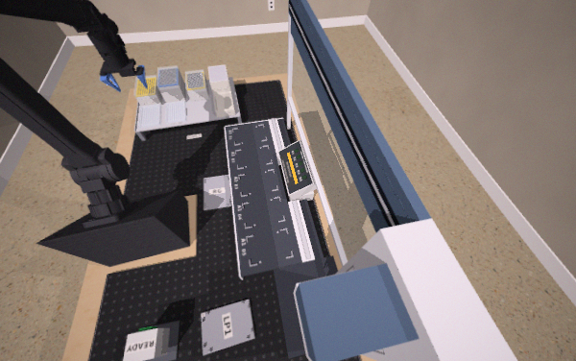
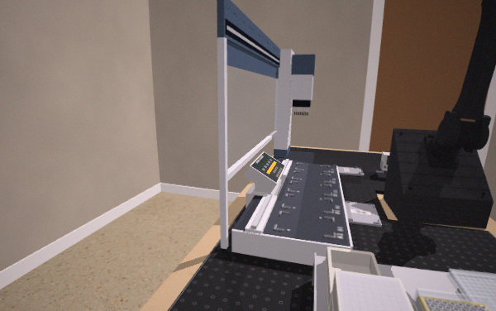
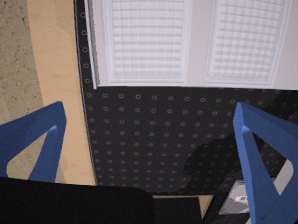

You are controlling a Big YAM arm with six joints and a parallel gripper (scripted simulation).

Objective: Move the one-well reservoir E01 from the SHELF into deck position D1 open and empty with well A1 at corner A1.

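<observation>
Blue-fingered black parallel gripper (image 1: 126, 80) hangs in the upper left of the top view, jaws spread to their widest with nothing between them. In the wrist view its two blue triangular fingers frame the lower corners, and between them lies black perforated breadboard (image 3: 160, 143), with a tan wooden border strip (image 3: 56, 63) down the left.

Just right of the gripper in the top view stands the grey raised shelf (image 1: 226, 112), loaded with labware. Its far row holds a yellow-framed tip rack (image 1: 146, 86), well below the fingers, then a blue-rimmed mesh-topped box (image 1: 169, 77), a pale mesh-topped box (image 1: 195, 80) and a plain white block (image 1: 218, 74). Two white gridded well plates (image 3: 148, 24) fill the near-left slots, seen along the top of the wrist view.

The open white one-well reservoir (image 2: 354, 261) sits at the shelf's end nearest the liquid handler, at the bottom of the exterior view.

Right of the shelf, toward centre frame, runs the dark grey liquid-handler deck (image 1: 256, 192) with white corner brackets. The white READY key (image 1: 140, 347) stands at the bottom left.
</observation>
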